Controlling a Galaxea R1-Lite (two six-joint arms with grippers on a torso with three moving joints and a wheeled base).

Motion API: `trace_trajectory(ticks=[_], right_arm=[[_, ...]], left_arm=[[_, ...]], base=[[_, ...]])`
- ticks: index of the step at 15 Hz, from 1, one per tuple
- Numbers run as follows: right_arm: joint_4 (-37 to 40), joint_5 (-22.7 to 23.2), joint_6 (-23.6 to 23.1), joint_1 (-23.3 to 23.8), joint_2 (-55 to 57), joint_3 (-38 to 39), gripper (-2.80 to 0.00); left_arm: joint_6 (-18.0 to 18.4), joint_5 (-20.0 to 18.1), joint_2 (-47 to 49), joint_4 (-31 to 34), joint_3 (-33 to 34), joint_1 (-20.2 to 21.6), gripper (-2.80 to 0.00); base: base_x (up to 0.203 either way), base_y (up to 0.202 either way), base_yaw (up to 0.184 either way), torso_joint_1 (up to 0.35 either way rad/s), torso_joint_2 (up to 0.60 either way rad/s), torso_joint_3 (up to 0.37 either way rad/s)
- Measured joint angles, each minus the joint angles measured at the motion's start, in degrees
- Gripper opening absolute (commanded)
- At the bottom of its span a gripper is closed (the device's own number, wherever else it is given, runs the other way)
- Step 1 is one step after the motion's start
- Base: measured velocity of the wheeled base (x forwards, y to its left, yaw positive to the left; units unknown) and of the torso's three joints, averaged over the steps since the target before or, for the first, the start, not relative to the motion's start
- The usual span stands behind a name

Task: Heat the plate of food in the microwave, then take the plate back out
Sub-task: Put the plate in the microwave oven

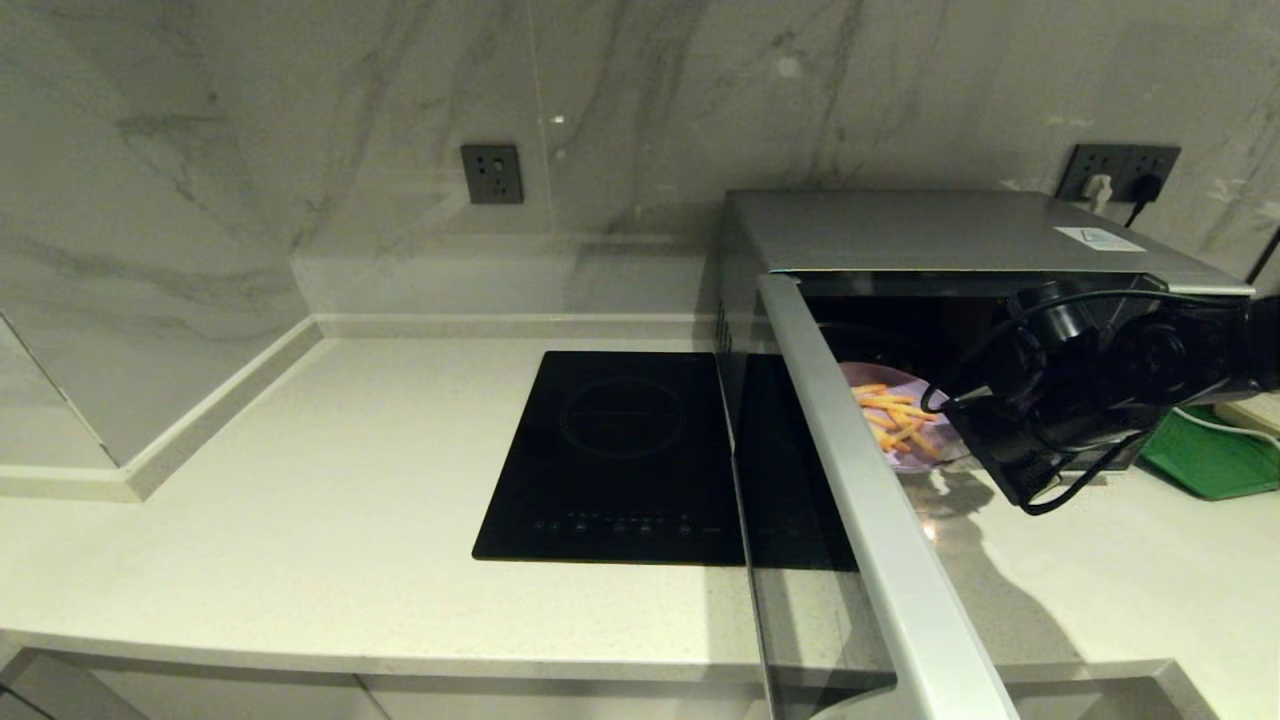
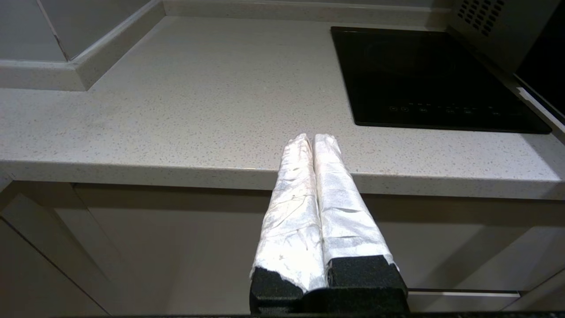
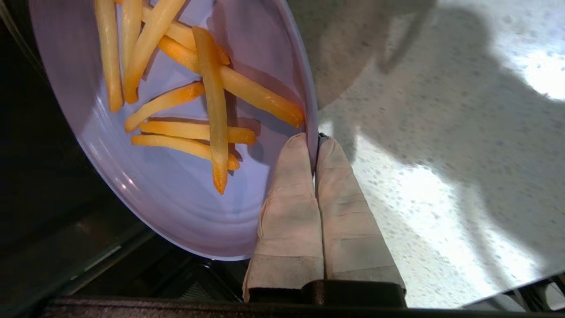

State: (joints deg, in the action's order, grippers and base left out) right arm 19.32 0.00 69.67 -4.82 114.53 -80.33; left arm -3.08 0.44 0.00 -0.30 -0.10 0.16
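Right tool [image 3: 314,141] pinches plate of food [image 3: 176,185]; microwave [image 1: 930,235] open

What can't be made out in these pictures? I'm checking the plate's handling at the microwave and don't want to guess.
- Head view: the right gripper and arm cover part of the plate of food.
- Head view: the microwave button panel is behind the arm, its cavity too dark.
- Right wrist view: the plate's far rim is cut off by the edge.
- Left gripper: seen only in its own view, beside the countertop.
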Motion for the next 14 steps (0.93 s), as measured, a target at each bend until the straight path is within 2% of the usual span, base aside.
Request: trace_trajectory(ticks=[7,14], right_arm=[[-0.1,2.2,-0.7,0.4,1.7,-4.8,-2.8],[0.1,1.6,-1.0,1.8,5.3,-10.5,-2.8]], left_arm=[[0.0,0.0,0.0,0.0,0.0,0.0,-2.8],[0.0,0.0,0.0,0.0,0.0,0.0,-2.8]], base=[[0.0,0.0,0.0,0.0,0.0,0.0],[0.0,0.0,0.0,0.0,0.0,0.0]])
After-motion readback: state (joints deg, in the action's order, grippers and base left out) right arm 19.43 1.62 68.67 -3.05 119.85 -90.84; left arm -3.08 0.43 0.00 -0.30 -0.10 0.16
